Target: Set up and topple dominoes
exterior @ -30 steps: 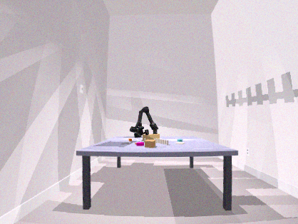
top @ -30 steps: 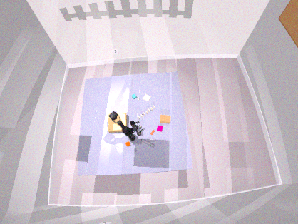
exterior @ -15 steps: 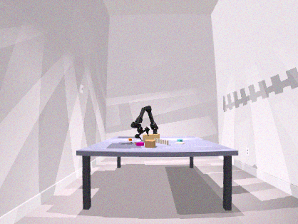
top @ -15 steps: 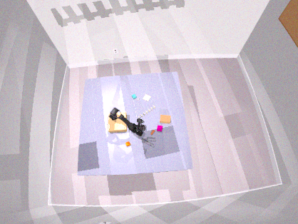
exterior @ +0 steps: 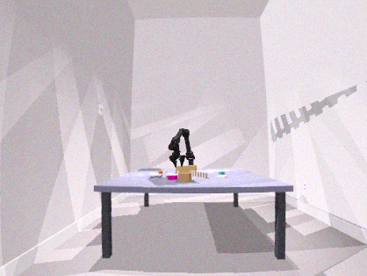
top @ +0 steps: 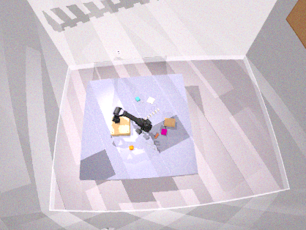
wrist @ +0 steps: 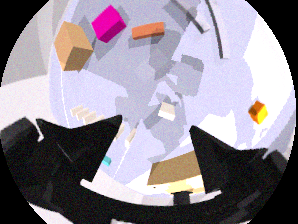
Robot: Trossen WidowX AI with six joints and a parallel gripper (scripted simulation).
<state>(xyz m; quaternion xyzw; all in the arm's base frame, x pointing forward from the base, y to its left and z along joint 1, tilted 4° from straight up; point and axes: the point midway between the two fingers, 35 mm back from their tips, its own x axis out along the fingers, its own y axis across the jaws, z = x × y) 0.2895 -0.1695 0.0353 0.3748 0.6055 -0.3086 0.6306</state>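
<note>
Several cream dominoes stand in a slanting row (top: 153, 113) (exterior: 200, 174) (wrist: 86, 116); in the wrist view my left-hand finger hides part of it. A single cream domino (wrist: 167, 111) is apart from the row, to its right in the wrist view; it looks upright, seen from above. The arm hides it in the top view. My gripper (exterior: 177, 164) (wrist: 157, 123) is wide open and empty, pointing down above the table. In the wrist view the single domino shows in the gap between the fingertips, below them and clear of both.
A magenta block (top: 164, 132) (exterior: 171, 177) (wrist: 108, 24), a tan box (top: 170, 122) (exterior: 184, 177) (wrist: 73, 46) and an orange-red bar (top: 157, 135) (wrist: 148, 31) lie beyond the domino. An orange block (top: 131, 147) (wrist: 258, 112), teal block (top: 137, 99) and white tile (top: 151, 99) lie farther off. A wooden block (top: 121, 127) is by the arm's base.
</note>
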